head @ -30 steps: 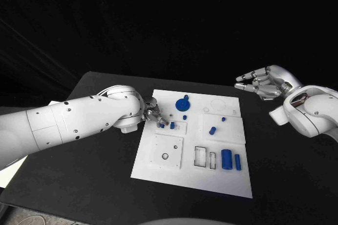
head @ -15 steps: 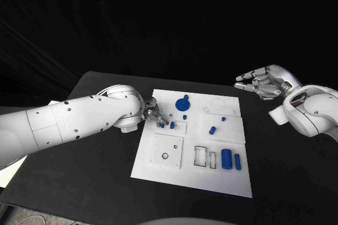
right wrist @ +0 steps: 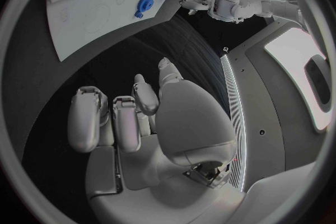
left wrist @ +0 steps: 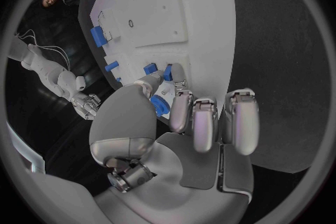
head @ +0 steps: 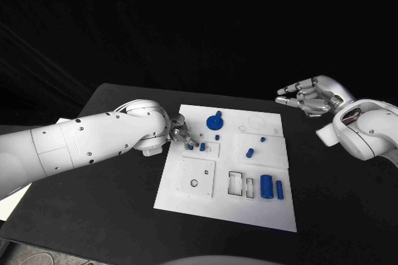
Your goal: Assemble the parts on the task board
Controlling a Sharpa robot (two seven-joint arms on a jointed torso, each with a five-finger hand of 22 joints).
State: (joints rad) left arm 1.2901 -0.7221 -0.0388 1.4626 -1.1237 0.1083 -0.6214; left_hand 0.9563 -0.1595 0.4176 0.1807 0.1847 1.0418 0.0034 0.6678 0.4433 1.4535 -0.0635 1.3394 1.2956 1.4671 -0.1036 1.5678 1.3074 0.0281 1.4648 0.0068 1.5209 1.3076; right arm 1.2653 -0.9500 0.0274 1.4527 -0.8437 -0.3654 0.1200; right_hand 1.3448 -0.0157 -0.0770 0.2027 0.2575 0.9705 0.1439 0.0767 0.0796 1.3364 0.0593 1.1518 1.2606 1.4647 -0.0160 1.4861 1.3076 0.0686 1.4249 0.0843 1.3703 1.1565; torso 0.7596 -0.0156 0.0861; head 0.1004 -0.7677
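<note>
Left wrist view: left hand [left wrist: 183, 123] fingertips touch a blue part [left wrist: 167, 72].

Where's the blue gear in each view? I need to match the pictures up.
Head view: blue gear near the task board's far edge, just beyond the left hand.
Left wrist view: I cannot pick it out for sure.
Right wrist view: blue gear near the board's edge.
Shared landmark: the white task board.

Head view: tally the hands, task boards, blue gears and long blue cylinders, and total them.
Hands: 2, left hand and right hand
Task board: 1
Blue gear: 1
Long blue cylinders: 2
Total: 6
</note>
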